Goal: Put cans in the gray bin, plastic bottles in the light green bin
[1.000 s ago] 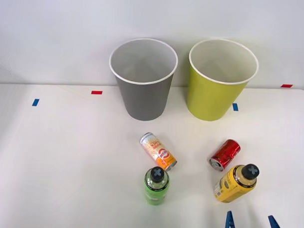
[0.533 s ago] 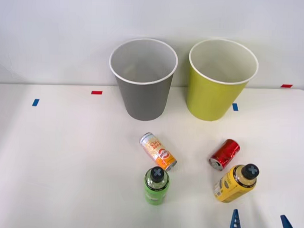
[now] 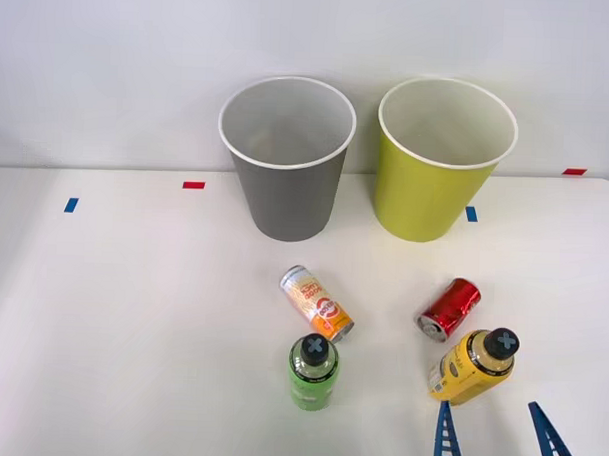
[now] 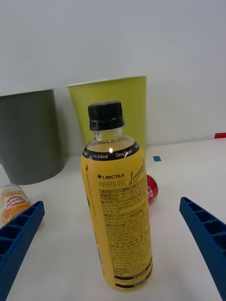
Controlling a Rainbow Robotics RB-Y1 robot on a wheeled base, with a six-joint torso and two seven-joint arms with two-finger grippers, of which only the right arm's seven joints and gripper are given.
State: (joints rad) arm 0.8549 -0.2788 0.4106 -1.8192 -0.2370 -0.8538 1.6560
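Yellow-labelled bottle (image 4: 117, 207) upright, between the 2 spread fingers (image 4: 19, 235) of the right hand (image 3: 495, 440), untouched.

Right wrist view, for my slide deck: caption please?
Open right gripper lined up on upright yellow-labelled bottle, light green bin behind.

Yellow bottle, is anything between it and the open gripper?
Nothing visible. The yellow bottle stands upright directly ahead of the right gripper, with bare table between them. The red can lies just beyond the bottle.
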